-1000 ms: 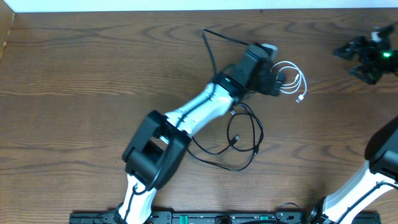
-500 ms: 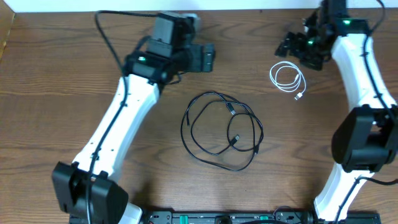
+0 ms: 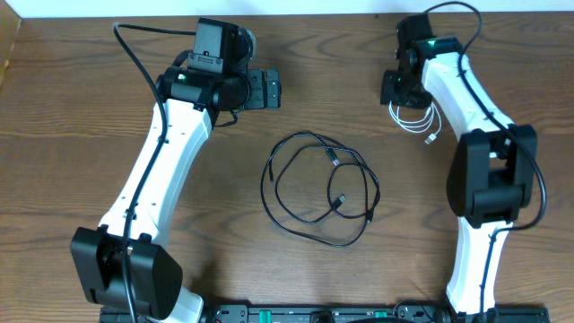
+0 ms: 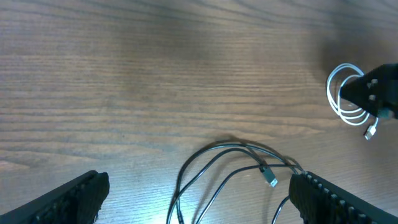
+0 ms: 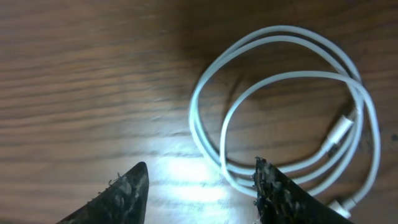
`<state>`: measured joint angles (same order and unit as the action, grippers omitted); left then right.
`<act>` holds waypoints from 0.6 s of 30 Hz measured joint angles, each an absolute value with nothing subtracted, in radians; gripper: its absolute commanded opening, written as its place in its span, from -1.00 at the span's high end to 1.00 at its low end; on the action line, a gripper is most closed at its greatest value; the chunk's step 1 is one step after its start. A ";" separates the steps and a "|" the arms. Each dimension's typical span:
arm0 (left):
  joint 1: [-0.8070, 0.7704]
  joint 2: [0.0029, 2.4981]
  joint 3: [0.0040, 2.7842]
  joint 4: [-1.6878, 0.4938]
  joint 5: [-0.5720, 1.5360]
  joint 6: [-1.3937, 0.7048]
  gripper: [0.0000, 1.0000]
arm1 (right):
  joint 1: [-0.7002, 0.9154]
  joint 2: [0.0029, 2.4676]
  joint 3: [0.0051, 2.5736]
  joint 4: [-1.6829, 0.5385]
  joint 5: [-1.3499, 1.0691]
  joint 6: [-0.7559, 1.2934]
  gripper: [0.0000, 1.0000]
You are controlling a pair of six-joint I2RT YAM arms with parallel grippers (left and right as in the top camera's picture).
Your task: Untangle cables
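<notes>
A brown wood table (image 3: 63, 152) fills the view. The black cable (image 3: 369, 193) lies in loose loops in the middle, with nothing touching it. The white cable (image 3: 437, 119) is a small coil near the top right, well apart from the black one. The left arm (image 3: 161, 161) reaches up from the bottom left. The left gripper (image 3: 273, 90) points right, near the top, away from both cables. The right arm (image 3: 466, 90) comes up from the bottom right. The right gripper (image 3: 395, 92) sits at the left edge of the white coil and hides part of it. A green light (image 3: 431, 42) glows on that arm.
</notes>
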<state>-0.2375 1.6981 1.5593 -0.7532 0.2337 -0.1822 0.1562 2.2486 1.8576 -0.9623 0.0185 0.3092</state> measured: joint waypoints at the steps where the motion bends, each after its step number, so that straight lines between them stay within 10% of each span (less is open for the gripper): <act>1: -0.237 1.698 1.559 -0.754 0.234 -0.182 -0.96 | 0.156 2.263 1.858 -0.955 0.023 0.300 0.03; 18: -0.237 1.698 1.559 -0.756 0.234 -0.182 -0.96 | 0.155 2.337 1.859 -0.912 0.033 0.211 0.21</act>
<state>-0.2375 1.6981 1.5593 -0.7555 0.2337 -0.1822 0.1555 2.3367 1.8587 -0.9115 0.0326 0.2108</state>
